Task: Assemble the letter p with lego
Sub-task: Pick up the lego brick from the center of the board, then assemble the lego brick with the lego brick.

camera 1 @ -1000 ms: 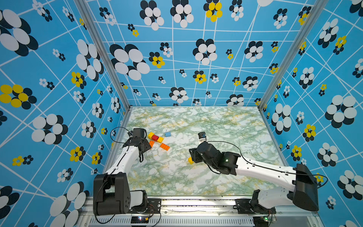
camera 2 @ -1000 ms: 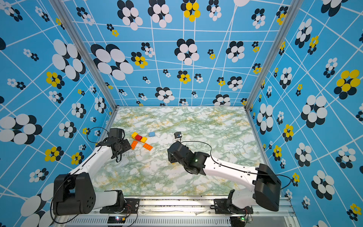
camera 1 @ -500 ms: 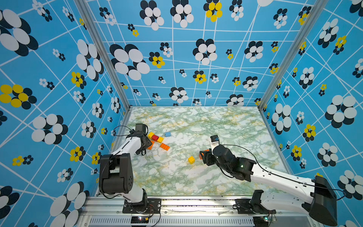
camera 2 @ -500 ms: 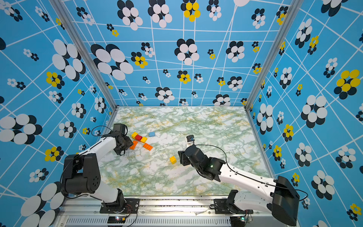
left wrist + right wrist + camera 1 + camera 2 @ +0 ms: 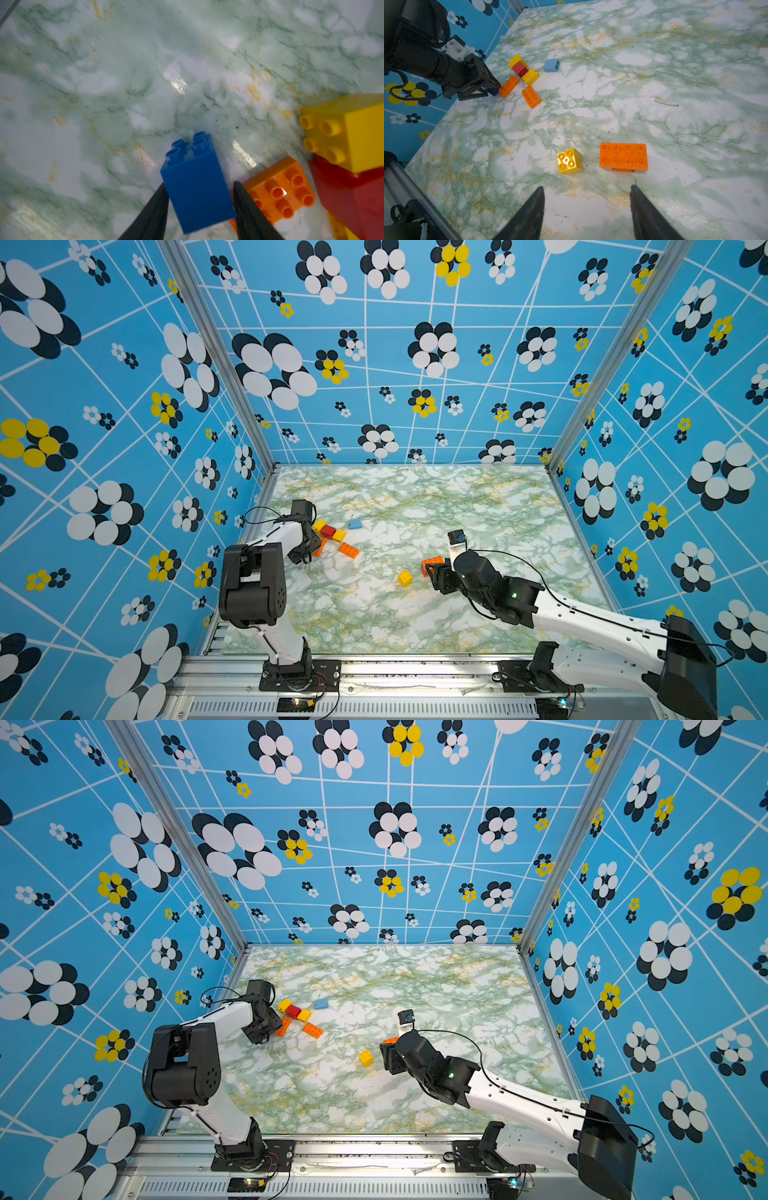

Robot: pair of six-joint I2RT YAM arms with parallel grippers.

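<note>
Left gripper [image 5: 199, 184] closing around blue brick [image 5: 193, 187]; orange brick [image 5: 278, 191] just beside it. Right gripper [image 5: 587, 186] spread, empty; yellow cube [image 5: 569, 161] near.

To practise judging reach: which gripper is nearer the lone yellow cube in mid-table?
Right. The right gripper hangs open just short of the yellow cube; the left gripper is across the table at the brick cluster, closing around a blue brick.

A blue brick [image 5: 197, 187] is just beside the clustered lego [image 5: 328, 531].
</note>
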